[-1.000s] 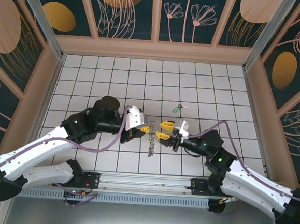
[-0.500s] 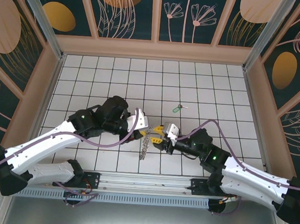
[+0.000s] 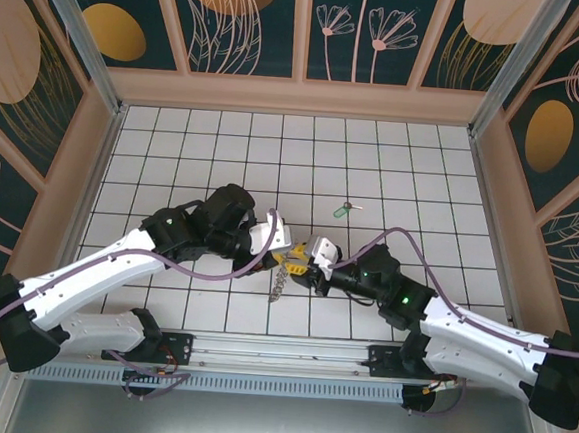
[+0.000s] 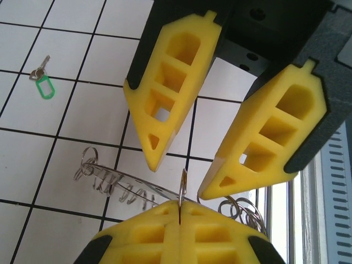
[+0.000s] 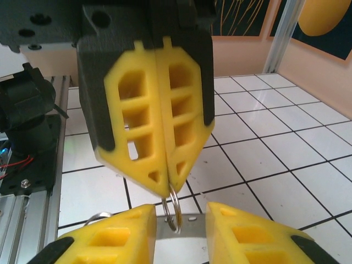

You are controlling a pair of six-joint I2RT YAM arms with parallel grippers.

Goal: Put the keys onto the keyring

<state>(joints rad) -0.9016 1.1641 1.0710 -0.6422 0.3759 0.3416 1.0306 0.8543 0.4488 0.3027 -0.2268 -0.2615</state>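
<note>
my left hand point(image 4: 180, 214) clamped shut on the keyring point(image 4: 118, 187) at bottom centre, its small loops trailing left over the counter point(image 4: 55, 137), my right hand point(image 4: 178, 180) open, fingers point(image 4: 170, 82) straddling the ring, green-tagged keys point(image 4: 43, 88) lying upper left, well apart

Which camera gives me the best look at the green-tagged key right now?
The left wrist view. There the key is large enough to tell its green tag from the silvery metal part, and nothing covers it. The top external view gives the key as a tiny green speck, fine for position but not for detail.
</note>
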